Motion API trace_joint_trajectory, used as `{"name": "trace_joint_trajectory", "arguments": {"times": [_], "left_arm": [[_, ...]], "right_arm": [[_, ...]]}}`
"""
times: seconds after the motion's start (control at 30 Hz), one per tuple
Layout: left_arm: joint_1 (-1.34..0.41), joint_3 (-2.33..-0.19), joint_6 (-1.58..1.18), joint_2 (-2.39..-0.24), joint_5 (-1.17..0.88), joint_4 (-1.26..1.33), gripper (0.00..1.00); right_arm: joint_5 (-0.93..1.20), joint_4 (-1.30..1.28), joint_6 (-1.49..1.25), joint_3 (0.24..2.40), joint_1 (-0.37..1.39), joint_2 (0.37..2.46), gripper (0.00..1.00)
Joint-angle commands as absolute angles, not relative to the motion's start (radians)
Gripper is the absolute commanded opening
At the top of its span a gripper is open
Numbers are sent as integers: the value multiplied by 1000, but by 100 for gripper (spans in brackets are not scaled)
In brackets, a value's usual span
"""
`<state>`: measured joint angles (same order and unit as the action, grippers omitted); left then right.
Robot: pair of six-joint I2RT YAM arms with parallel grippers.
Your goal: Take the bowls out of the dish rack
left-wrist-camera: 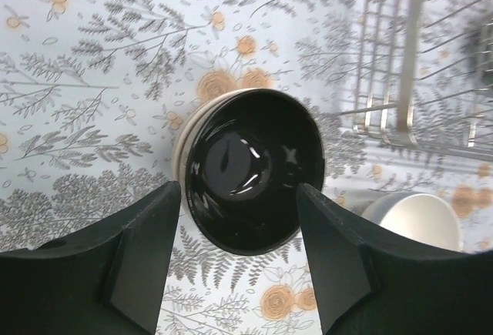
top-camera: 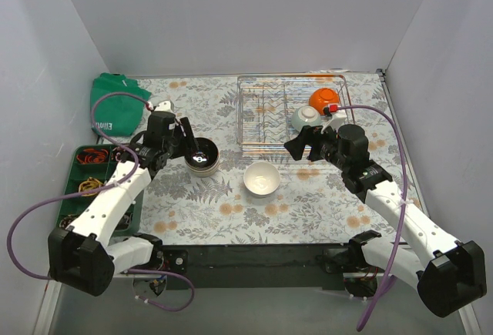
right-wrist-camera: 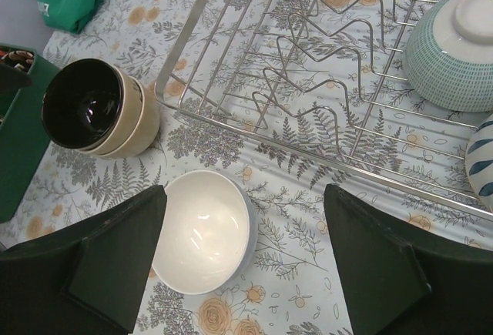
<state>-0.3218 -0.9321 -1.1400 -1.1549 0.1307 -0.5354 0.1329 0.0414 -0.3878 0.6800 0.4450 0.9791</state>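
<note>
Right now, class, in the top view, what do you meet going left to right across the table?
green tray → black bowl → white bowl → orange bowl

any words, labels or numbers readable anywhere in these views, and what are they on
White print on the green cloth, far left corner: one short word, too blurred to read from the top view. The right wrist view shows only a fragment, also unreadable.
No other text: the dish rack and the floral tablecloth carry no lettering that I can see.
</note>
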Motion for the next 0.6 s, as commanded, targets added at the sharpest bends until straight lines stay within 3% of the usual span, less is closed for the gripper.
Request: {"name": "trace_joint_trajectory", "arguments": {"times": [0.0, 0.57], "left_arm": [[-314, -911, -1178, -1075, 84, -453, 61], [-287, -739, -1253, -1127, 2, -296, 61]], "right_arm": [[129, 51, -373, 730, 440, 980, 91], [83, 40, -339, 707, 440, 982, 91]]}}
